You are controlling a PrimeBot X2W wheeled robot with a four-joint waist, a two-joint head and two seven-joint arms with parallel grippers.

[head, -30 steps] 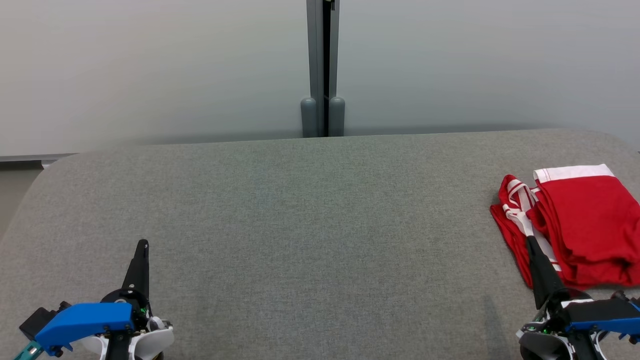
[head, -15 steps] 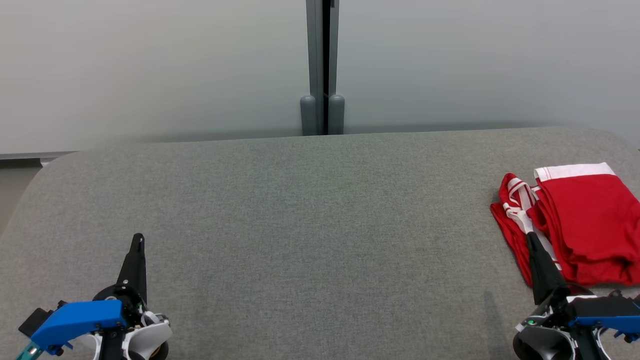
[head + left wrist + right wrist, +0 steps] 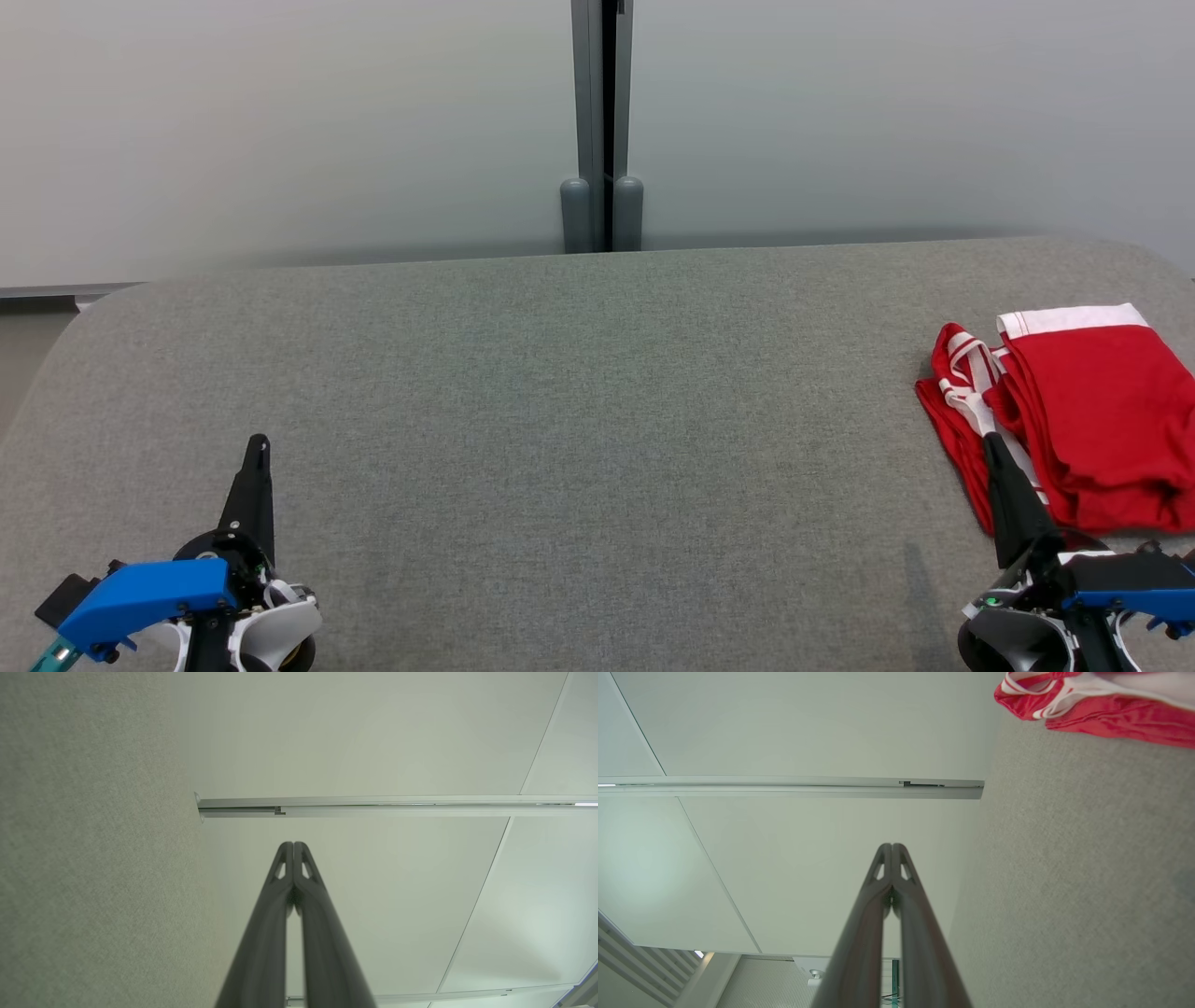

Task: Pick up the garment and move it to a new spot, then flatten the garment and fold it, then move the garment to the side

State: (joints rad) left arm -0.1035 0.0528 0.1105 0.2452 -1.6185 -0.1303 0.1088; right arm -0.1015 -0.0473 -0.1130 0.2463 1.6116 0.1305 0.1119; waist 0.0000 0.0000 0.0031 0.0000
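The garment is red with white trim and lies folded at the far right of the grey table; a strip of the same garment crosses the top right of the right wrist view. My right gripper is shut, raised at the lower right, and its tip overlaps the garment's left edge in the head view. Its fingertips meet with nothing between them. My left gripper is shut and empty at the lower left, its fingertips pressed together.
A pale partition wall with a grey vertical post stands behind the table's far edge. The table's rounded left corner falls away at the left.
Both grippers have stayed almost in place. The garment has not moved.
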